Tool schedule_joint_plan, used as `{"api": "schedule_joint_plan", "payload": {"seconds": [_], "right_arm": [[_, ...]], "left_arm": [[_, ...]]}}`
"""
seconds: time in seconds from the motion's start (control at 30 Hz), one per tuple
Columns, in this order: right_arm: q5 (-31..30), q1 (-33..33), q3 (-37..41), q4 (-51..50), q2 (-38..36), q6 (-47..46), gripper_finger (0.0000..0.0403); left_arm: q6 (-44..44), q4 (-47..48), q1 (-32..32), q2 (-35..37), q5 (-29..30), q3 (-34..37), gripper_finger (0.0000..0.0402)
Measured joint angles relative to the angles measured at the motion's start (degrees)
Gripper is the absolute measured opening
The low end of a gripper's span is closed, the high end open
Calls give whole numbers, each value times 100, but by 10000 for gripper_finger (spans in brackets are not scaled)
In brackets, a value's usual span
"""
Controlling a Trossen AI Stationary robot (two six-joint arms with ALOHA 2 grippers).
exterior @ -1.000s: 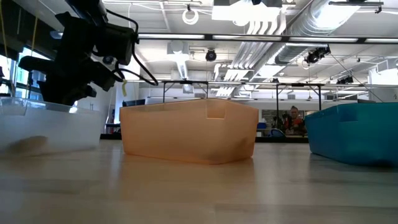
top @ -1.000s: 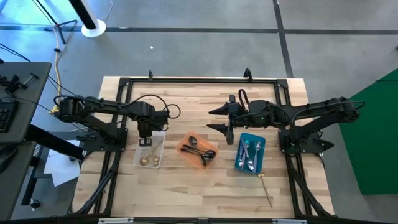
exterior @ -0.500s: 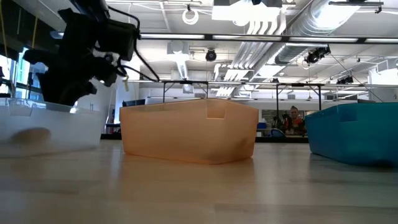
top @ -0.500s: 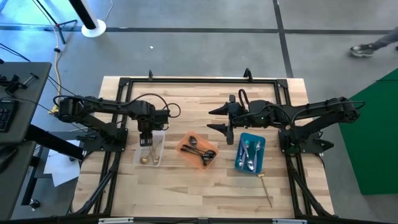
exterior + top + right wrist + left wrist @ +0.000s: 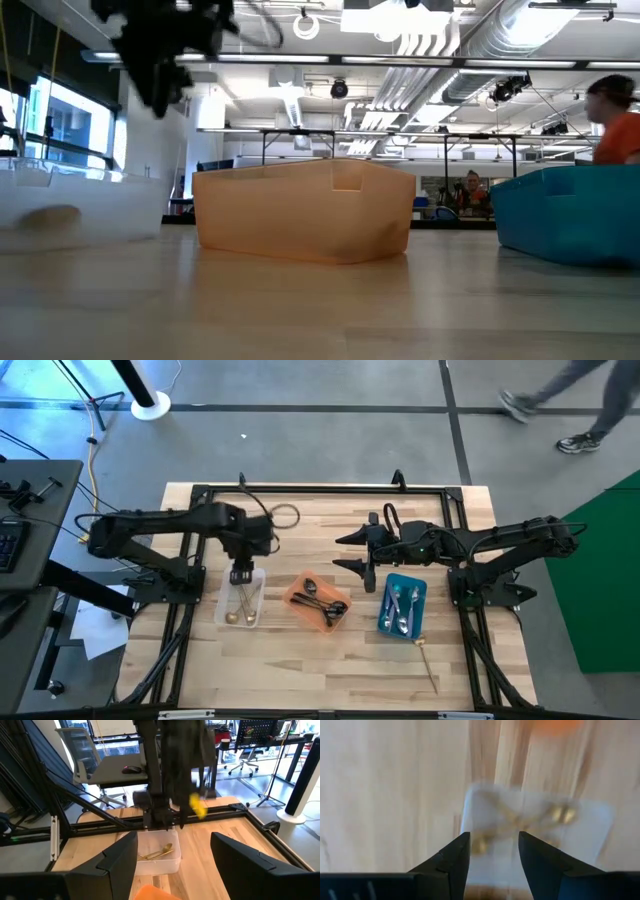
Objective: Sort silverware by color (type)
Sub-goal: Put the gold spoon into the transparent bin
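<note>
— The left gripper (image 5: 241,574) was down in the clear tray (image 5: 226,614) a moment ago; now it's up and pulled back toward the tray's far end, fingers (image 5: 452,857) parted, nothing between them. I'd say it dropped a gold spoon off.

— So the gold spoons (image 5: 238,616) sit in that tray at the left of the overhead frame, the dark spoons (image 5: 322,602) in the orange tray (image 5: 296,596) at centre, the silver spoons (image 5: 401,610) in the blue tray (image 5: 385,622).

— And one gold-coloured piece (image 5: 427,663) is still on the counter (image 5: 330,670), lower right. Not finished, I reckon.

— The right gripper (image 5: 352,552) waits mid-frame, fingers (image 5: 120,855) spread and empty.

— Its wrist camera shows the gold spoons (image 5: 160,852) plainly. The table-level view shows the tray walls and the left gripper above them.
</note>
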State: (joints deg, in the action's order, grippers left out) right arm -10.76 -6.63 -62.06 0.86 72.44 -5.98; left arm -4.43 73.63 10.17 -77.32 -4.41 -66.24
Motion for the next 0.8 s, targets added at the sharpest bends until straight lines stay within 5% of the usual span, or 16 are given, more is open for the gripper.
{"api": "schedule_joint_plan", "payload": {"seconds": [0.23, 0.5, 0.8], "right_arm": [[0, 0, 0, -21, 0, 201, 236], [-1, 0, 0, -22, 2, 205, 236], [0, 0, -2, -78, -190, 149, 236]], "left_arm": [[681, -2358, 0, 1297, -10, -60, 157], [1173, -5929, -7, 2727, -11, 1142, 157], [1642, -8494, -212, 3163, 57, 2566, 156]]}}
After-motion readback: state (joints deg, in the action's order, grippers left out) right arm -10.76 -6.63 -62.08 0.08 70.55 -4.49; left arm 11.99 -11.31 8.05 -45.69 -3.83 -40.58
